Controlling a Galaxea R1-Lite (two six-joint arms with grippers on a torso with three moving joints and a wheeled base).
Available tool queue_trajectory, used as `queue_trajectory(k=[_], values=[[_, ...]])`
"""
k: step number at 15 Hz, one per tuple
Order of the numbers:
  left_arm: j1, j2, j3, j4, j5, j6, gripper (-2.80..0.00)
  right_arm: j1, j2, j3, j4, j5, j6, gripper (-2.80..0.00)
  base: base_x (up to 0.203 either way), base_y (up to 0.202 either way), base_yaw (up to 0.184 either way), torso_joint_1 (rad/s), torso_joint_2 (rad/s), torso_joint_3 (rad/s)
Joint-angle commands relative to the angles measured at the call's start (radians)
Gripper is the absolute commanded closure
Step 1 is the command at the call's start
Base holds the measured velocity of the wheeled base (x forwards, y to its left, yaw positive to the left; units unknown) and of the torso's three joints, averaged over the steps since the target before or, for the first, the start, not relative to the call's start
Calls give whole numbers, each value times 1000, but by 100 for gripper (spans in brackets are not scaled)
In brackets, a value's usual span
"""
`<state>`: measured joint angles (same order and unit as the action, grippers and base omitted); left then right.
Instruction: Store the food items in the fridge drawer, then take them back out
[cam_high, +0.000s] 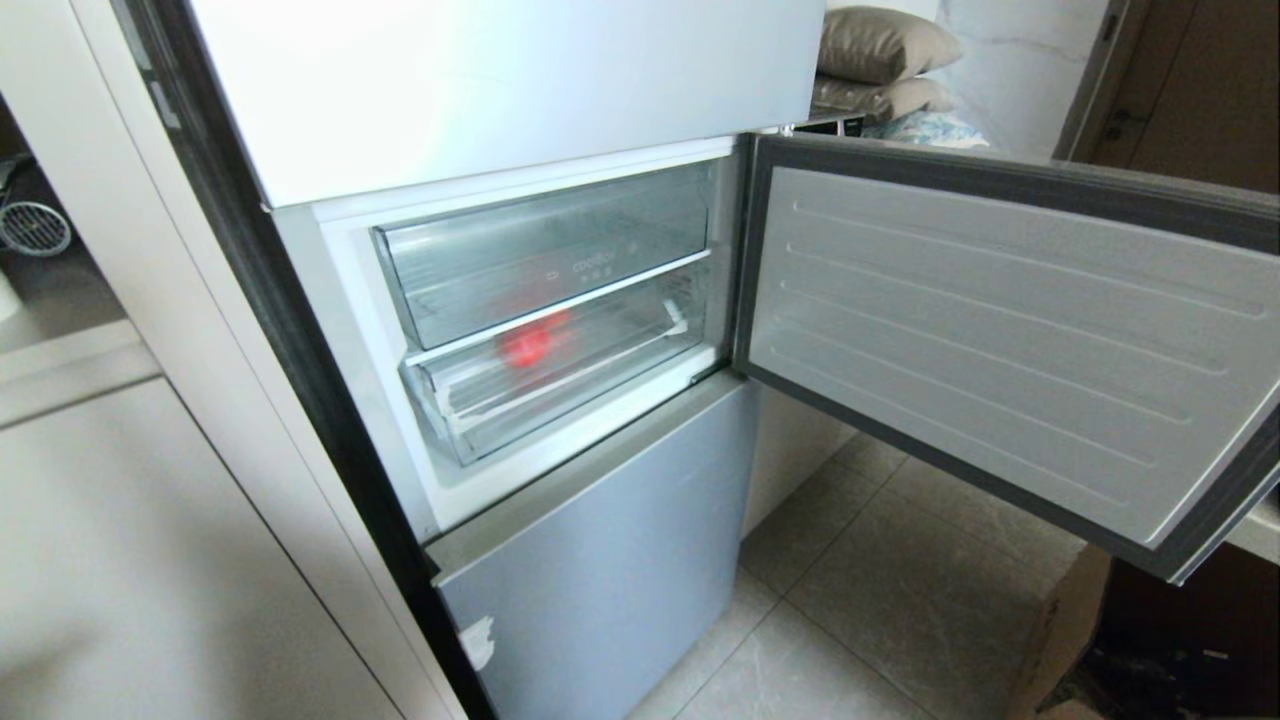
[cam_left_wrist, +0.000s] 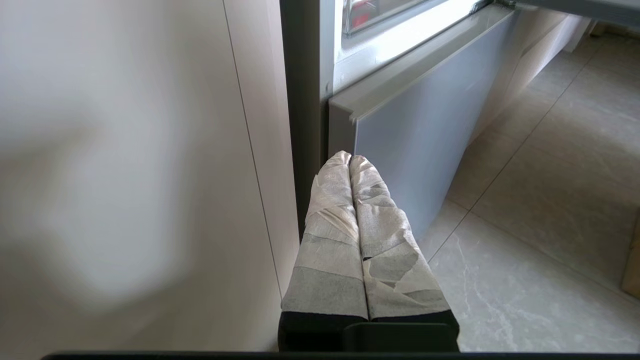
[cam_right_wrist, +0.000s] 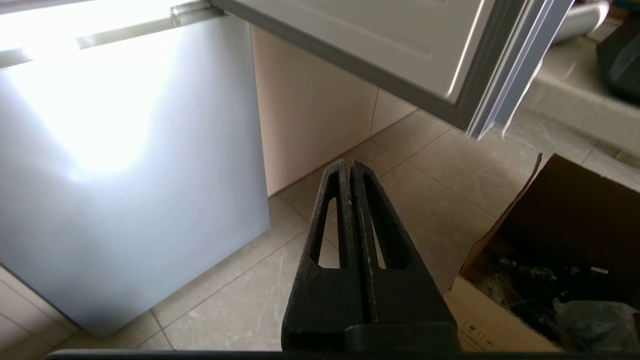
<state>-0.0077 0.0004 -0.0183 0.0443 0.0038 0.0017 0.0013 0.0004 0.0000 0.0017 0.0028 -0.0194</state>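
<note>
Red food item (cam_high: 527, 345), probably one of two, sits inside the shut fridge drawer (cam_high: 560, 375), above both claws. Left gripper (cam_left_wrist: 350, 159), pressed closed and empty, hangs nearer; right gripper (cam_right_wrist: 348, 165) likewise.

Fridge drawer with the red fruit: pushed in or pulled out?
Pushed in. The lower clear drawer sits inside the compartment, its front behind the white frame, with the red fruit glowing through the plastic. The door stands open.
</note>
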Motion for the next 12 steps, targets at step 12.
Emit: queue_trajectory(k=[12], values=[[0,0,0,0,1,0,0,0,0,0,-3,-2,16,0,0,-1,51,-36,83,45]])
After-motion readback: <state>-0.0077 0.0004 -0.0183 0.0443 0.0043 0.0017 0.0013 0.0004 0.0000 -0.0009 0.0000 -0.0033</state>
